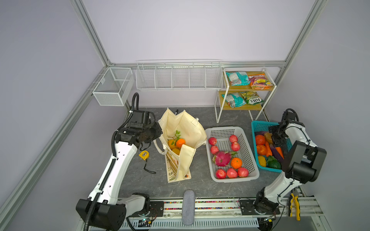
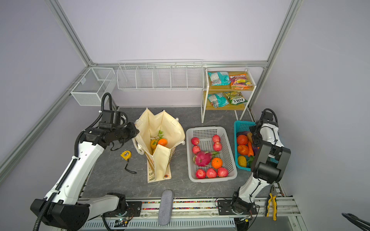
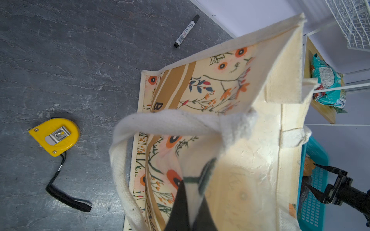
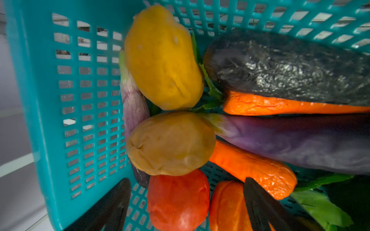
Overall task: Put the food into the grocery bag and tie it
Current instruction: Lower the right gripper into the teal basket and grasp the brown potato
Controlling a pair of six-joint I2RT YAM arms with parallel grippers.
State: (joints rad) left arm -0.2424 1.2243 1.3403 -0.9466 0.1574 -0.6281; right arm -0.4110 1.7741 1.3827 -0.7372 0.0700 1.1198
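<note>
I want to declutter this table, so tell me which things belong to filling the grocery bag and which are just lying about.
Job: grocery bag; fruit in the white basket; vegetables in the teal basket; snack packets on the shelf.
Lying about: tape measure; marker; pliers; wire rack.

Left of the grocery bag [image 1: 188, 128] lies a tape measure [image 1: 143, 155]; right, a fruit basket [image 1: 222, 132]; behind, a marker [image 3: 186, 31].
</note>
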